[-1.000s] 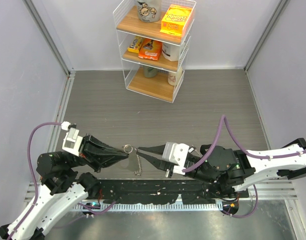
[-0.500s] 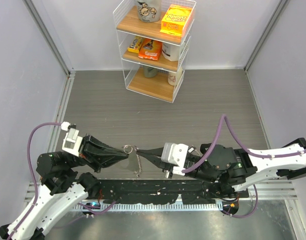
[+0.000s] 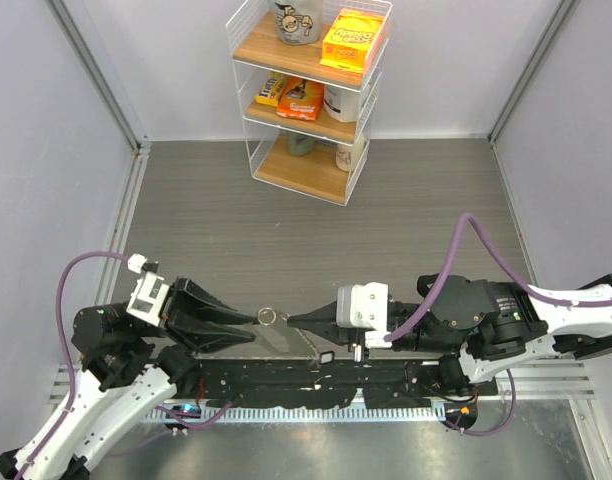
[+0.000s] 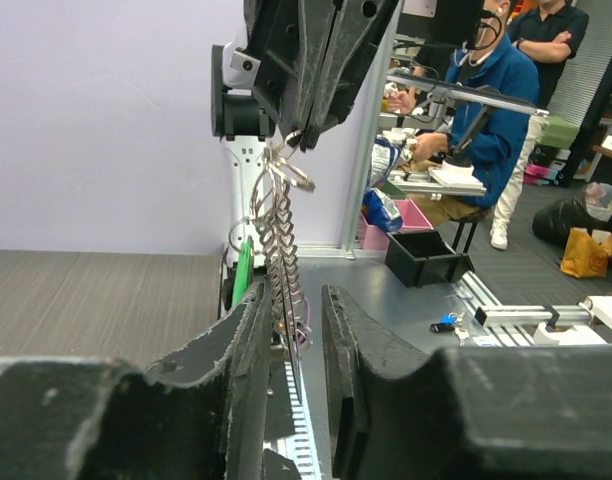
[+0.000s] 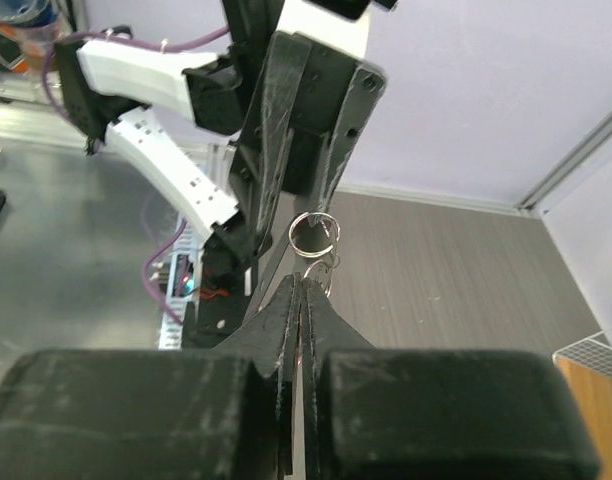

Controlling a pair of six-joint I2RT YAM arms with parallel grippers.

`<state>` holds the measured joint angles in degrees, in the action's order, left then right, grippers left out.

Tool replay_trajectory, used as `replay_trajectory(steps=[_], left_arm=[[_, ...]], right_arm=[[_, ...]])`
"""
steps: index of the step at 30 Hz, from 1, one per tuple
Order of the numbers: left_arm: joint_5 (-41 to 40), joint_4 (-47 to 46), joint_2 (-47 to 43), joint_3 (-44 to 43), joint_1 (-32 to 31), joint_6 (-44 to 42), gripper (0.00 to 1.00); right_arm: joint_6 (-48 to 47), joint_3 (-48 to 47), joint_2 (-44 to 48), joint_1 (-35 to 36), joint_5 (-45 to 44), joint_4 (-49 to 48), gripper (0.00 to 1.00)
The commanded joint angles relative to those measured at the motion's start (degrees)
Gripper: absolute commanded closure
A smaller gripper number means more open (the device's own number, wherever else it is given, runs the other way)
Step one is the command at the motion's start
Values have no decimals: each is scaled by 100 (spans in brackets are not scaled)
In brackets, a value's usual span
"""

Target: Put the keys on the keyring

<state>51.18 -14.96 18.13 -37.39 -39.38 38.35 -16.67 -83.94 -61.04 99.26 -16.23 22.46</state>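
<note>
The keyring (image 3: 269, 316) shows as a small ring between the two grippers' tips. My right gripper (image 3: 291, 320) is shut on it. In the right wrist view the ring (image 5: 314, 232) sticks out just past the shut right gripper (image 5: 303, 282). In the left wrist view the grey chain (image 4: 279, 235) hangs from the right gripper (image 4: 304, 140), and a green piece (image 4: 243, 272) hangs beside it. My left gripper (image 4: 296, 295) is open, its tips (image 3: 254, 318) just left of the ring, with the chain hanging beyond the gap. Tiny keys (image 4: 448, 322) with dark and blue heads seem to lie on the metal plate.
A white wire shelf rack (image 3: 306, 100) with boxes and mugs stands at the back wall. The black base rail (image 3: 316, 385) runs along the near edge under both grippers. A black bin (image 4: 426, 268) and a seated person (image 4: 496, 100) lie beyond the cell.
The right gripper shut on the keyring. The left gripper then opened and let go. Both grippers moved nearer the base rail, and the chain now hangs from the right one.
</note>
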Motion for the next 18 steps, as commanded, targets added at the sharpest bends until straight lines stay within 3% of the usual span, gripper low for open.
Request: replay_trajectory(steps=[1,11,18], left_arm=[[261,-429,6,-146,-18,-12,67],[331,151,471,-1094,-18,-442,60],[735,-427,920,-1429,-18,-83,54]], right_arm=[[409,-237,118,-12,576,320,95],[1076,-623,75,-91,1086,1023,95],[1569,-1036,-163,-346,1534,1384,95]])
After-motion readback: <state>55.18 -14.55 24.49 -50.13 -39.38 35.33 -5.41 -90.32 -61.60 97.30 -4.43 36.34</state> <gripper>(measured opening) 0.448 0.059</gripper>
